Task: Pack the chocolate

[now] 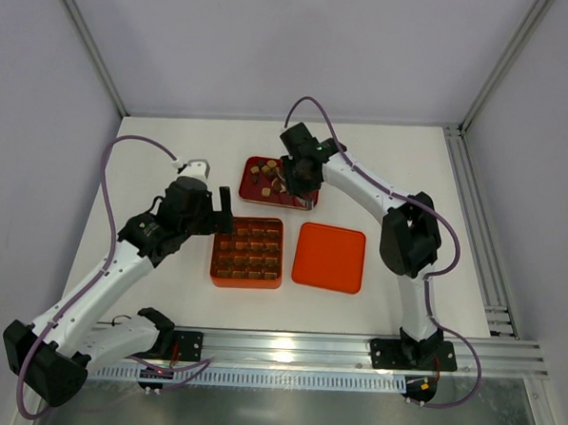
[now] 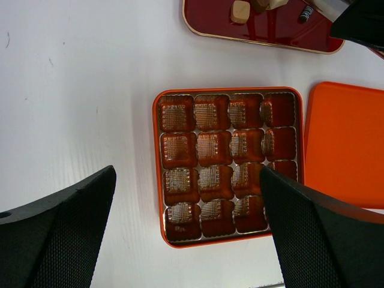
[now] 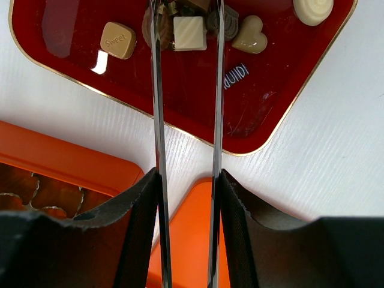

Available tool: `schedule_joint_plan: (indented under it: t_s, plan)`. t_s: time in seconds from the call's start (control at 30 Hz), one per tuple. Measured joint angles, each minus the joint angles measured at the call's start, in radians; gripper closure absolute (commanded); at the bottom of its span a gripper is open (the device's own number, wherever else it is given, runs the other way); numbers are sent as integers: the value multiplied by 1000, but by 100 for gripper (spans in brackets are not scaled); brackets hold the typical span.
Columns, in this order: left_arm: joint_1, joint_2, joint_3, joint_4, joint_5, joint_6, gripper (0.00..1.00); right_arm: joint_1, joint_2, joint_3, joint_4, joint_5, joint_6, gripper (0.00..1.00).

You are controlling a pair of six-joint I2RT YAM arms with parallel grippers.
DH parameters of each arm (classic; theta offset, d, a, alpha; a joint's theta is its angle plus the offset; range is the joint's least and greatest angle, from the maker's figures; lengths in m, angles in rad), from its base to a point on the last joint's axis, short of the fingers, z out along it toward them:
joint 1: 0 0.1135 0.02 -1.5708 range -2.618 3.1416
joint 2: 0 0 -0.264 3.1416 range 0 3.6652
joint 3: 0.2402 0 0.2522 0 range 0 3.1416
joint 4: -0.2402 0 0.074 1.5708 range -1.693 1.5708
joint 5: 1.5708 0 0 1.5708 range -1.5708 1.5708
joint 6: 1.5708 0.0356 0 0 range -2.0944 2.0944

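Now: pick phase, right arm. The right gripper (image 3: pixel 186 7) hangs over the dark red rectangular tray with a gold rim (image 3: pixel 78 72). Its two thin metal fingers (image 3: pixel 157 90) stand parallel with a narrow gap between them, and a cream square chocolate (image 3: pixel 189 33) sits in that gap near the tips. A sliver of space shows on each side of the square, so nothing looks clamped yet. The tips run off the top of the wrist view, so contact there cannot be confirmed.

Outward from the gripper:
- **Outside the right finger:** a dark brown lump (image 3: pixel 230 24) just beside it, a tan heart-shaped piece (image 3: pixel 249 36) beyond that, and a cream round piece (image 3: pixel 313 9) further out near the tray's rim.
- **Outside the left finger:** a tan rounded square stamped "Sweet" (image 3: pixel 117 40).
- **Back toward the wrist:** the white table (image 3: pixel 336 150), then the flat orange lid (image 1: pixel 329 257) and the orange square box with a grid of cells (image 2: pixel 157 180).

Doing it well, my judgement: centre the square between the fingers and close slowly so both meet its flat sides together. Neighbours crowd it, so a skewed close could shove them or tip the piece. Lift straight up before travelling.

The left gripper (image 2: pixel 187 174) is spread wide and empty, poised above the box. The cells look unfilled from there, though I cannot be sure.
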Motion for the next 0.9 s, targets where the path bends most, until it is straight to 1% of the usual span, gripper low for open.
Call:
schedule_joint_plan:
  t_s: [0.37, 0.47, 0.9]
  plan:
    - [0, -2, 0, 0, 0, 0, 0, 0, 4, 22, -21, 0, -7, 57]
    - [0, -2, 0, 0, 0, 0, 0, 0, 4, 22, -24, 0, -11, 59]
    - [0, -6, 0, 0, -8, 0, 0, 0, 4, 33, -35, -4, -14, 60]
